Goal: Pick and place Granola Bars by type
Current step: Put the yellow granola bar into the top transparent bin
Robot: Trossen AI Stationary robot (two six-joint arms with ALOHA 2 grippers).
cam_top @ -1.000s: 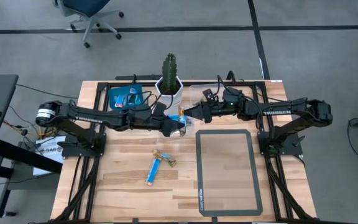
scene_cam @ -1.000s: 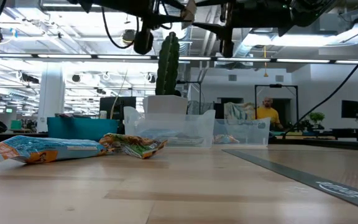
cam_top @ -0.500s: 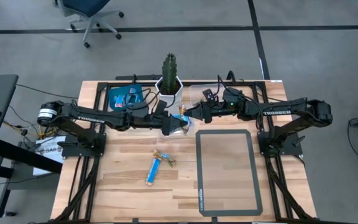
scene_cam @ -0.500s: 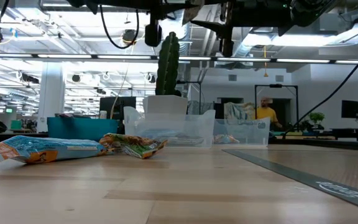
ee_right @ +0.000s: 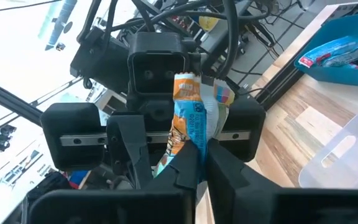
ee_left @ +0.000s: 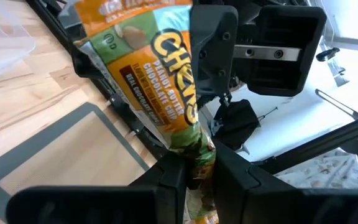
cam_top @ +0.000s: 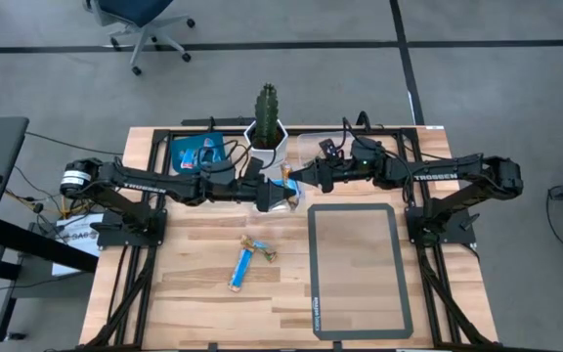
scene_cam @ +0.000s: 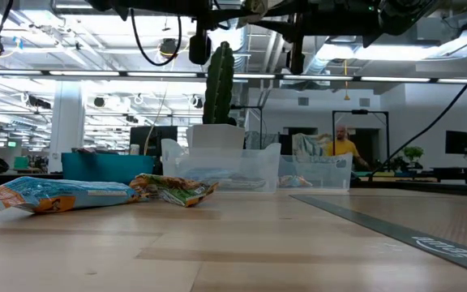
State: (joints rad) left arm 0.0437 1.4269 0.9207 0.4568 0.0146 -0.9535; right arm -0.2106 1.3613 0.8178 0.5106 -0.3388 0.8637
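Observation:
My left gripper (cam_top: 281, 195) and my right gripper (cam_top: 298, 177) meet fingertip to fingertip above the table's middle, in front of the cactus pot. My left gripper (ee_left: 197, 177) is shut on a brown-gold granola bar (ee_left: 160, 74). My right gripper (ee_right: 197, 165) is shut on the same bar (ee_right: 190, 121). The one bar stands between the grippers. A light blue bar (cam_top: 240, 266) and a brown-gold bar (cam_top: 259, 247) lie flat on the wood. Several more bars lie in the blue tray (cam_top: 182, 147). My left gripper pinches the brown-gold bar's near end (ee_left: 199, 155) between its two fingers, coming level from the table's left. The bar reaches out past the fingertips toward my right gripper, clear of the table. My right gripper's finger (ee_left: 213, 56) lies against its far part. My right gripper pinches the same bar's far end (ee_right: 194, 146) between its two fingers, coming level from the table's right. The bar stands out past the fingertips toward my left gripper, clear of the table. A second wrapper end (ee_right: 219, 99) shows just behind it.
A cactus in a white pot (cam_top: 267, 132) stands at the far middle, with clear plastic containers (cam_top: 311, 147) to its right. A grey-framed mat (cam_top: 355, 269) covers the table's right half. Bare wood lies near the front left.
My left gripper has gone up a little with the brown-gold bar. My right gripper has kept still.

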